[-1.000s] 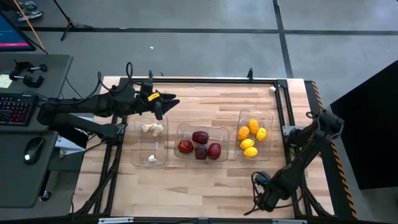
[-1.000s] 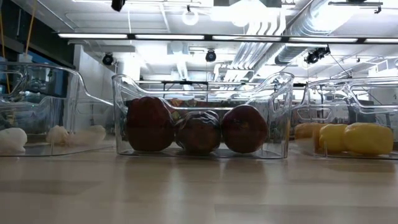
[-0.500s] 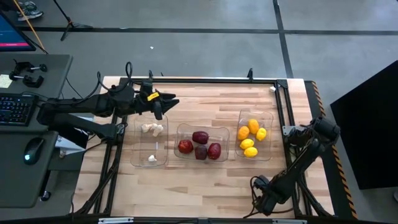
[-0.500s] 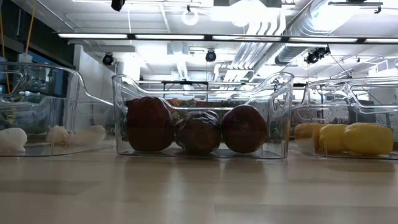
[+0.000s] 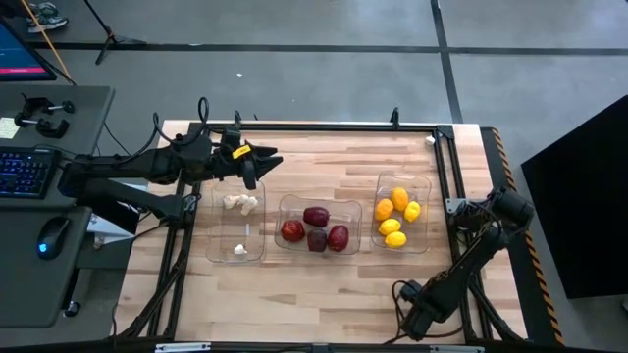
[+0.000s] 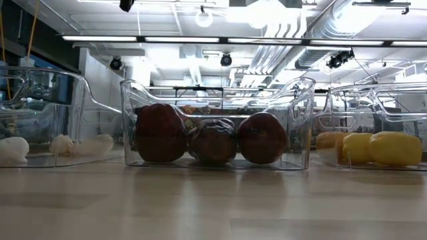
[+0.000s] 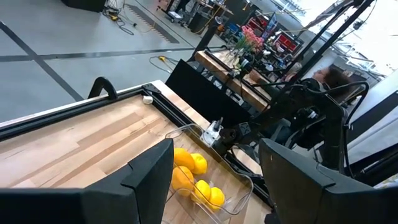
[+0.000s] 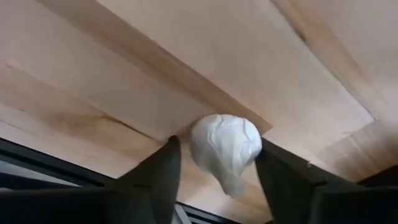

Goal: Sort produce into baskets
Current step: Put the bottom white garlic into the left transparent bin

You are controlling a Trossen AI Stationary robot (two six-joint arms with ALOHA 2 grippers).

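**Ana:** High view first. Three clear baskets stand in a row mid-table: the left basket with a few white garlic pieces, the middle basket with four dark red fruits, the right basket with the yellow and orange lemons. Only a small white piece shows loose on the table from up there, near the far right corner.

**Ben:** Look at the right wrist view, though. One more garlic bulb sits between the fingers of the right gripper, just above the wood at the table's near right edge.

**Ana:** Pinched, or only straddled?

**Ben:** One finger seems to touch it; on the other side a sliver of wood shows between finger and bulb. I judge it pinched or nearly so, but I cannot tell for sure.

**Ana:** From above, that arm is folded low, with its gripper at the near edge, well apart from every basket. The left gripper hovers just beyond the left basket's far end, fingers spread and empty; its own camera shows both fingers wide apart.

**Ben:** So the step in hand looks like the last piece: securing the stray bulb.

**Ana:** Next, a firm grip and a lift, then a long carry leftward across the table to the garlic basket, passing clear of the other two. It may be a far reach for the right arm.
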